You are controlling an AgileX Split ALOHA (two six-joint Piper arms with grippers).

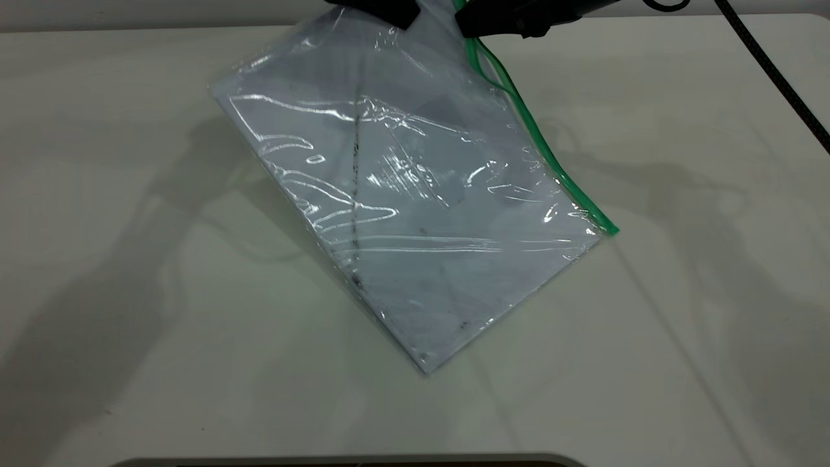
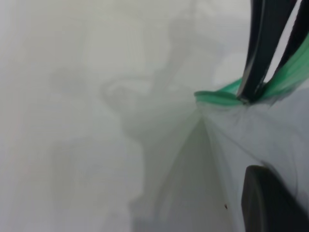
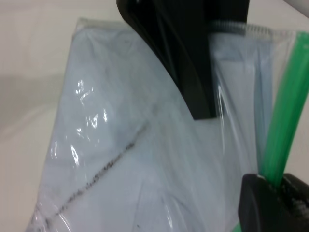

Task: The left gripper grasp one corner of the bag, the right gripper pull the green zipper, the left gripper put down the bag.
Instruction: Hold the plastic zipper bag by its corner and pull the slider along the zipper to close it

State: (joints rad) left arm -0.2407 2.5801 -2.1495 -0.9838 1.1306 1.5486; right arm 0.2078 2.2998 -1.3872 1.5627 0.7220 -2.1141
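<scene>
At the top middle of the exterior view, the left gripper has its fingers clenched on the bag by its top corner. Just beside it to the right, the right gripper has its fingers pinched tight on the green zipper. The bag hangs tilted in the middle of the picture, its low corner touching the white tabletop, and a black cable runs down the upper right.

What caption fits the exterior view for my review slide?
Left gripper holds the bag lifted by its top corner while the right gripper grips the green zipper.
</scene>
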